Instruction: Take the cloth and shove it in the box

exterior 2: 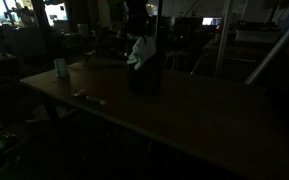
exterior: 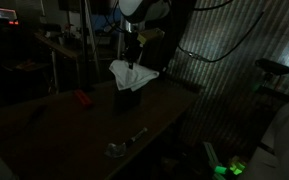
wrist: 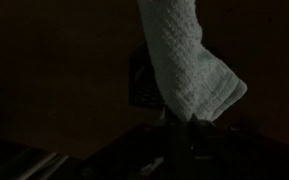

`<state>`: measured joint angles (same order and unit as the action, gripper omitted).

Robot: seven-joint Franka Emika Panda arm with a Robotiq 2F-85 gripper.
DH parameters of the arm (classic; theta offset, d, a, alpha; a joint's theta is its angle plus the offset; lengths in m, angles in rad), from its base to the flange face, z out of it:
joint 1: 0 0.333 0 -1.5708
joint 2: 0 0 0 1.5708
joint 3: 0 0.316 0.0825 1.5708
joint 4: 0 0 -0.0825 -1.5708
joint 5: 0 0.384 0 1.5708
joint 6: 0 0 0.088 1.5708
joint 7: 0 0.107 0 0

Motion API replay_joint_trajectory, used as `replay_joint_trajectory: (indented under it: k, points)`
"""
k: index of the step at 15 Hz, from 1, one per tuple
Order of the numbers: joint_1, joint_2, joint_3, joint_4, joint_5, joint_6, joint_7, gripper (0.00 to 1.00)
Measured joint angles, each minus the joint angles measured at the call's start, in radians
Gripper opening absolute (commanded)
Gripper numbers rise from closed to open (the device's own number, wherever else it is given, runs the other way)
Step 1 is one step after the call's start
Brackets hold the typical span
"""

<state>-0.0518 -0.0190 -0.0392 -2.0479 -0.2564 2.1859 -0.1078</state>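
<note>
**A:** Where is the cloth?

**B:** It hangs from the gripper directly over the dark box on the table. Its lower part seems to meet the opening, and its corners flare out sideways.

**A:** And the fingers?

**B:** It's dim, but the wrist view suggests they are drawn in on the cloth's top end, with nothing else held.

**A:** Which step is this?

**B:** The stuffing itself, I'd judge. Next comes a straight push down into the box so those corners go inside, then letting go
</note>
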Motion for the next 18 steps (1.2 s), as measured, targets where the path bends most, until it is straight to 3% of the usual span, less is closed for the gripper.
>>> replay_joint_trajectory:
  k: [11, 18]
  points:
    - [0.016, 0.175, 0.001, 0.03, -0.048, 0.006, 0.087, 0.03]
    - [0.005, 0.19, -0.002, 0.039, 0.026, 0.014, 0.091, 0.03]
